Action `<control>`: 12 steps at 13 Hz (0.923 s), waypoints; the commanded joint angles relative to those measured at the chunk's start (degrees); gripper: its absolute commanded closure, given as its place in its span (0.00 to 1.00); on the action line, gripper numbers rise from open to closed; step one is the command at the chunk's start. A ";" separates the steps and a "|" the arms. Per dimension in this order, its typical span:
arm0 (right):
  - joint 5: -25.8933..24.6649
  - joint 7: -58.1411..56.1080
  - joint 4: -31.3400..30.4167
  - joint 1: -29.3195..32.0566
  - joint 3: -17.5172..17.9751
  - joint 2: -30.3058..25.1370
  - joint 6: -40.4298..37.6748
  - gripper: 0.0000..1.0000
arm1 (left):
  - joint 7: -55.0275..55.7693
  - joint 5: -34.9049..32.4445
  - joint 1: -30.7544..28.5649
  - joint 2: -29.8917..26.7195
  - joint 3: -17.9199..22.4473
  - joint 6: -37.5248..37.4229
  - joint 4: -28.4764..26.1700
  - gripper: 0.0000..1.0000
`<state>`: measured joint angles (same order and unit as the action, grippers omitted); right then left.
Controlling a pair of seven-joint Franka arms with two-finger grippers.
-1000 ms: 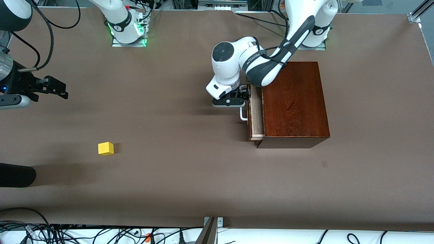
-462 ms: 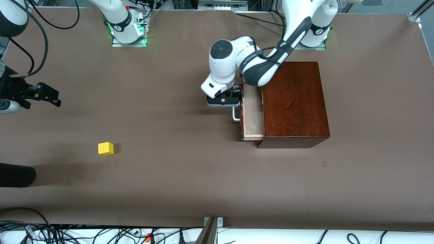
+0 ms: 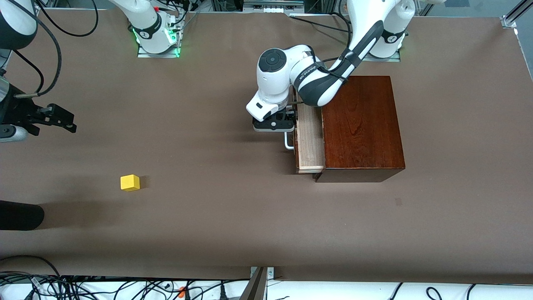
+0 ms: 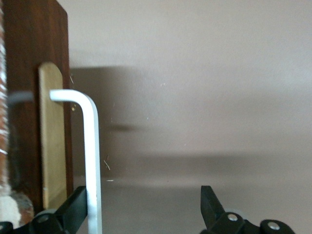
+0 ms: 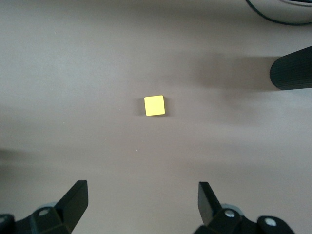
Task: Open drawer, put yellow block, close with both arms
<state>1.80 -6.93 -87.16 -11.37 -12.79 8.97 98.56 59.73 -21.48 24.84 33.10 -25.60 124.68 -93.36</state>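
The drawer [image 3: 310, 143] stands partly pulled out of the dark-brown box [image 3: 360, 125], a strip of its pale tray showing. My left gripper [image 3: 286, 124] is at the white handle [image 3: 288, 142]. In the left wrist view the gripper [image 4: 141, 207] is open, and the handle bar [image 4: 92, 161] stands just inside one finger [image 4: 73, 209], with the wide gap beside it bare. The yellow block [image 3: 130, 182] lies on the table toward the right arm's end. My right gripper [image 3: 62, 118] hangs open above the table, and its wrist view shows the block [image 5: 154, 105] ahead of the gripper [image 5: 141, 202].
A black cylinder [image 3: 21, 214] juts in over the table edge near the block, nearer the front camera, and also shows in the right wrist view [image 5: 292, 73]. Brown table surface [image 3: 208, 208] spreads between block and box. Cables lie along the front edge.
The drawer has slid farther out of the box, drawn by my left gripper moving toward the right arm's end. My right gripper has shifted slightly toward its end of the table.
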 commanded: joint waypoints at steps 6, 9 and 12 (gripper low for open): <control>0.30 -5.55 0.67 0.38 0.05 0.61 -0.03 0.00 | -19.44 1.00 -5.40 -9.72 -0.24 -35.77 16.25 0.00; 0.39 -5.46 0.67 0.38 0.05 2.53 -0.21 0.00 | -30.86 4.05 -14.69 -13.40 -0.41 -42.06 18.39 0.00; 0.40 -5.46 0.67 -0.57 0.22 8.50 0.15 0.00 | -41.06 13.20 -26.47 -16.04 -0.41 -43.28 18.39 0.00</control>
<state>1.80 -11.56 -87.37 -11.38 -12.76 13.33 98.55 24.78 -12.81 4.36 18.73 -25.28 83.05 -74.90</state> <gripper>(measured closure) 0.000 0.000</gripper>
